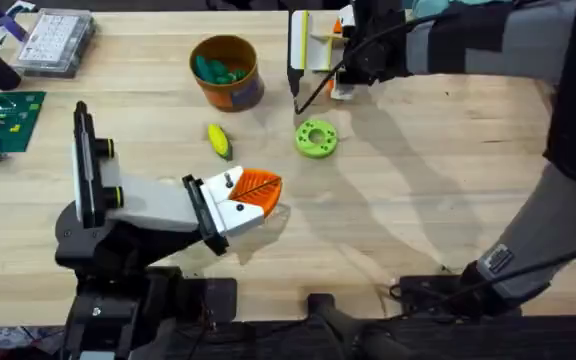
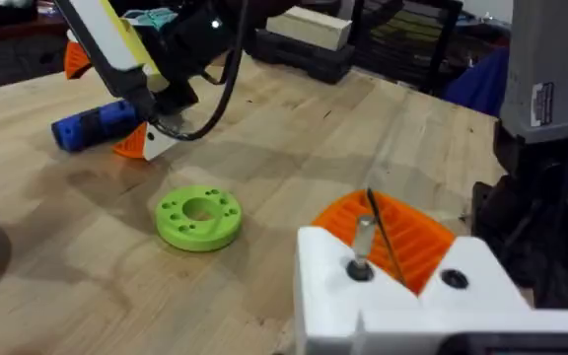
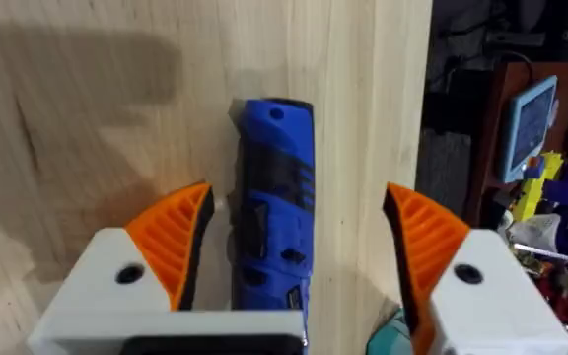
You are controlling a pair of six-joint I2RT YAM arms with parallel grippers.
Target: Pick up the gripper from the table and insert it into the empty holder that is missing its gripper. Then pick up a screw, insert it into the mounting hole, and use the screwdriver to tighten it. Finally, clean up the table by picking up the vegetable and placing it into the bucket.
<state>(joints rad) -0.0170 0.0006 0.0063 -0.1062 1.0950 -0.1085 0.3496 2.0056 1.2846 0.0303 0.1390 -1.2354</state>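
Right arm: reaches from its base at the lower right across to the far edge of the table (image 1: pixel 408 190), forearm running leftward over the back of the tabletop. Right gripper (image 3: pixel 299 247) is spread wide, its two orange pads (image 3: pixel 180 232) standing on either side of the screwdriver (image 3: pixel 274 227) with a clear gap to the far pad; nothing is clamped. The near pad sits just beside the blue body; contact cannot be told.

Screwdriver: blue body lying flat on the wood between the open fingers, long axis running straight away from the wrist, parallel to the fingers, its rounded end pointing away from the gripper. Bit not discernible. In the left wrist view the same blue body (image 2: pixel 95 125) lies beneath the right gripper.

Left arm: folded low near its base, forearm angled toward the table's middle. Left gripper (image 1: pixel 253 192) has its orange pads drawn together, apparently on nothing, a thin metal pin (image 2: pixel 363 242) standing upright on its white housing.

Vegetable (image 1: pixel 218 141): yellow cob beyond the left gripper's tip, long axis slanting.

Bucket (image 1: pixel 225 71): farther beyond the vegetable, dark green pieces inside.

Green ring (image 1: pixel 316 138): flat, between the two grippers.
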